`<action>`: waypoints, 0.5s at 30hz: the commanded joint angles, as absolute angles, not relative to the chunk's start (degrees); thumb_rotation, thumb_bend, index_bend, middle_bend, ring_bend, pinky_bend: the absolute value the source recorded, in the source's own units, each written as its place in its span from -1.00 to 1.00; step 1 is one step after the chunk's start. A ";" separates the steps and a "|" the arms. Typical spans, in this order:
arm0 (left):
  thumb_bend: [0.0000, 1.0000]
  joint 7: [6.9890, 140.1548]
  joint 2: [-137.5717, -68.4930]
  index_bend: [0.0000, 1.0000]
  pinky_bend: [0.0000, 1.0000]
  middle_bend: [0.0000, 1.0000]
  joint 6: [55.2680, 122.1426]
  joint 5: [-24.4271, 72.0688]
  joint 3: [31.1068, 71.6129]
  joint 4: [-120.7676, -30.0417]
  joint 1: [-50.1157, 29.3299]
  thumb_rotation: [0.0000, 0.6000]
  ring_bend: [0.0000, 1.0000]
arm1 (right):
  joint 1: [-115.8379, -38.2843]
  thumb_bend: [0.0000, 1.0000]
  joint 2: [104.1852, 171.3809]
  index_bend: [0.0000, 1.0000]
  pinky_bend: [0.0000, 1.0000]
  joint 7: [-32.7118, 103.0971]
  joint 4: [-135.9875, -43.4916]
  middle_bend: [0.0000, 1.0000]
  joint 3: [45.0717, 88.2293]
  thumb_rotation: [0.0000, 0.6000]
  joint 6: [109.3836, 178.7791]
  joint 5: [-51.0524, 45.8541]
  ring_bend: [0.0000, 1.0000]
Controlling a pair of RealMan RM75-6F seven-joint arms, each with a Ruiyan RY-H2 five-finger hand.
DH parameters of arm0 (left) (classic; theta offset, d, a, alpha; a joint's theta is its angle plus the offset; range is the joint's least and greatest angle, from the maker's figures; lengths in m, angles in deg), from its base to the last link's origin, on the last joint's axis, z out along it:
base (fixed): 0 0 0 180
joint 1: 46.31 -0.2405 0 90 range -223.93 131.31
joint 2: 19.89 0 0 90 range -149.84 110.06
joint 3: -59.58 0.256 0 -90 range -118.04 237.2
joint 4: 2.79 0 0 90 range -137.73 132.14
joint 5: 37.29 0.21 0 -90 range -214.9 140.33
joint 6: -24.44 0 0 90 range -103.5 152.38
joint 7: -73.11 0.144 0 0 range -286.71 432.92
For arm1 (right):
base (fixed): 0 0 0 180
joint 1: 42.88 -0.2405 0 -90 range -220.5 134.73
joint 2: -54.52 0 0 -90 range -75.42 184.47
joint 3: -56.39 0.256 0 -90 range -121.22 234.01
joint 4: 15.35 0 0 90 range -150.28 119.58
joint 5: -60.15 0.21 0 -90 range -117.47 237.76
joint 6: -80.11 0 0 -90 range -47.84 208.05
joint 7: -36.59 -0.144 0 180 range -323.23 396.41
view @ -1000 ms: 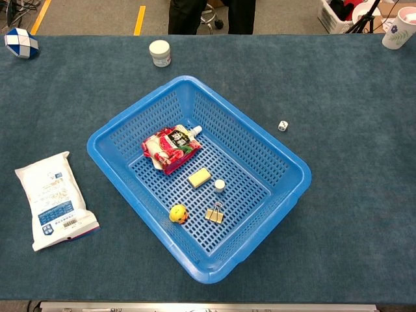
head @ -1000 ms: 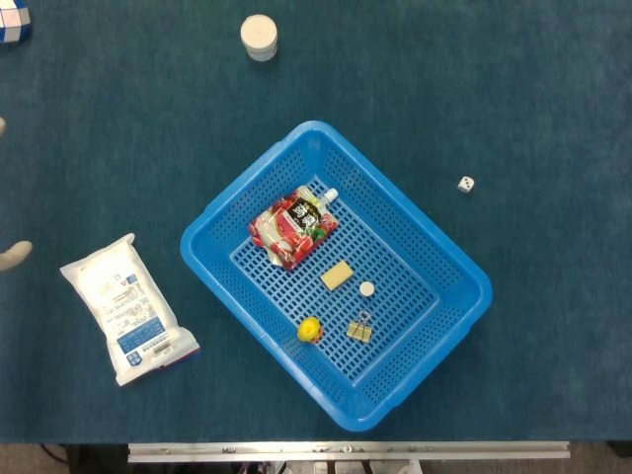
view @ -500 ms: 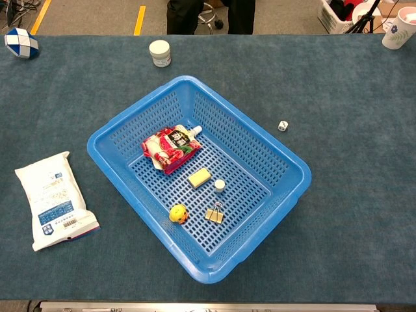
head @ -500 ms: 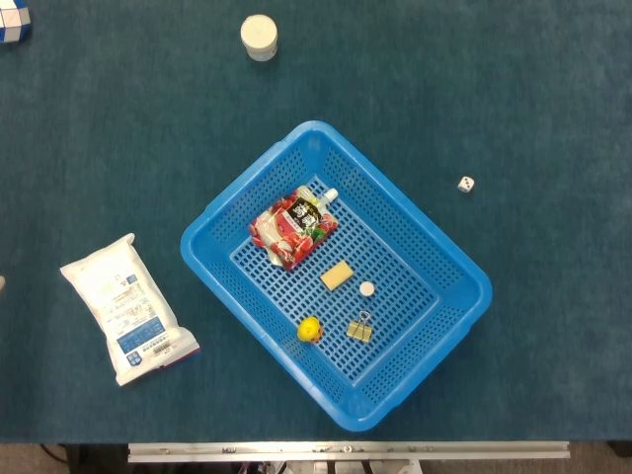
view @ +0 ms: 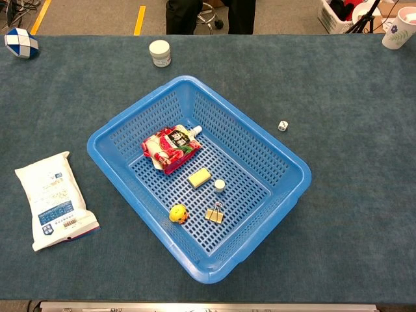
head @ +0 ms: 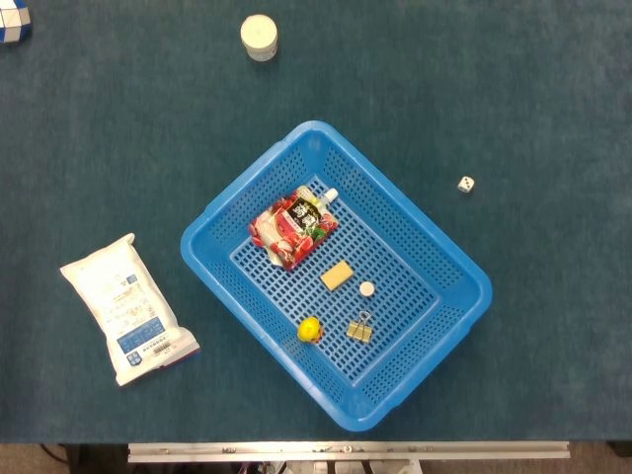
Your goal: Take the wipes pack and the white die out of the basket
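The white wipes pack (head: 124, 308) (view: 54, 199) lies flat on the table, left of the blue basket (head: 207, 232) (view: 104, 140) and apart from it. The small white die (head: 465, 184) (view: 283, 125) sits on the table to the right of the basket. Neither hand shows in the head view or the chest view.
Inside the basket lie a red drink pouch (head: 292, 226), a yellow block (head: 337, 275), a small white cap (head: 366, 288), a yellow ball (head: 309, 330) and a binder clip (head: 359, 328). A white jar (head: 259, 37) stands at the back, a blue-white puzzle ball (view: 20, 42) far left, a cup (view: 398, 30) far right.
Pale fingertips at the left edge of the head view one second ago have drawn out of sight. Nothing on the table has moved.
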State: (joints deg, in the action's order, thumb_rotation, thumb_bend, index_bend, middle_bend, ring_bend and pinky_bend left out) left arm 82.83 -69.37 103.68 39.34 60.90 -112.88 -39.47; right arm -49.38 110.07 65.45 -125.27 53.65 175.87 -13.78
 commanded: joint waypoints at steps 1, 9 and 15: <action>-1.00 81.07 -69.06 -0.92 -1.00 -1.00 103.62 40.98 61.31 -111.90 -39.90 1.00 -1.00 | -48.13 -0.42 110.15 -0.39 -0.64 65.45 -125.04 -0.29 53.38 1.00 176.55 -14.86 -0.60; -1.00 75.63 -71.10 -0.91 -1.00 -1.00 105.94 44.35 60.93 -109.10 -41.12 1.00 -1.00 | -46.30 -0.42 110.94 -0.39 -0.65 61.57 -122.81 -0.28 53.19 1.00 176.99 -20.83 -0.60; -1.00 73.07 -72.67 -0.90 -1.00 -1.00 106.82 45.19 60.43 -107.57 -41.60 1.00 -1.00 | -45.16 -0.42 112.66 -0.39 -0.65 60.17 -120.86 -0.28 54.11 1.00 176.87 -21.51 -0.60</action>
